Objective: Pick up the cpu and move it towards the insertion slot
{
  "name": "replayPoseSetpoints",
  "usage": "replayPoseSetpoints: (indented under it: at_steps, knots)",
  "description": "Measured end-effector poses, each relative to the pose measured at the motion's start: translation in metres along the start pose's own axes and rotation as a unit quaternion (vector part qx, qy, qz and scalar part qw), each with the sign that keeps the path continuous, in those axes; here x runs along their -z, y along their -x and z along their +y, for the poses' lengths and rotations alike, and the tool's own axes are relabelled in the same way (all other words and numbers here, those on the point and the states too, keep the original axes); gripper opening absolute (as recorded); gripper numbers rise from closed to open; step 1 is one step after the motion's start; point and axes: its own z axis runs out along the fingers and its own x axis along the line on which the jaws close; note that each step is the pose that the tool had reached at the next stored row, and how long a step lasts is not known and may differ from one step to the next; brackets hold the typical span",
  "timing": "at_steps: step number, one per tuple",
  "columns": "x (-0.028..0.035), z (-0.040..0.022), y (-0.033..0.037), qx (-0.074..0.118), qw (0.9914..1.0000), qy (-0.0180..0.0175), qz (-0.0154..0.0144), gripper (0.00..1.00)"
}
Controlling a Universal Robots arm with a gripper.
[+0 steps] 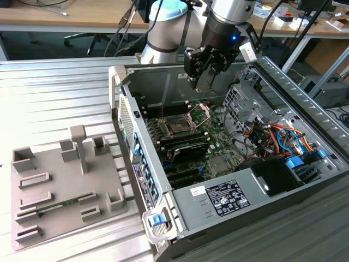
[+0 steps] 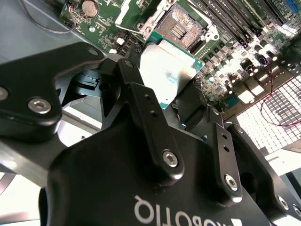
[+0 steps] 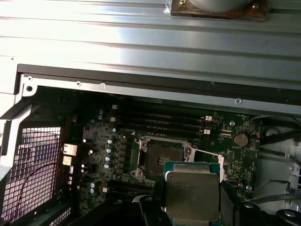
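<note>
The cpu point(image 3: 192, 195), silver lid outward, is clamped by its edges between the black fingers point(image 2: 141, 101) of the gripper point(image 1: 206, 70), a hold that keeps its underside untouched. It hangs inside the open computer case point(image 1: 338, 180), above the motherboard point(image 1: 218, 143) and just short of the insertion slot point(image 3: 160, 158), whose hinged plate stands raised to receive it. The grey tray point(image 1: 57, 191) sits well apart on the exterior view's left.

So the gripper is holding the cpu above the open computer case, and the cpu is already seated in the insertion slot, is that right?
Not quite. The gripper does hold the cpu above the open computer case, but the cpu is not seated. In both wrist views it hangs clear of the insertion slot, which lies open and empty.
</note>
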Motion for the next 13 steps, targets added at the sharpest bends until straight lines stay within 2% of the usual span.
replayPoseSetpoints:
  at_steps: [13]
  knots:
    - [-0.0051,-0.0002,0.0,0.0,1.0,0.0,0.0,0.55]
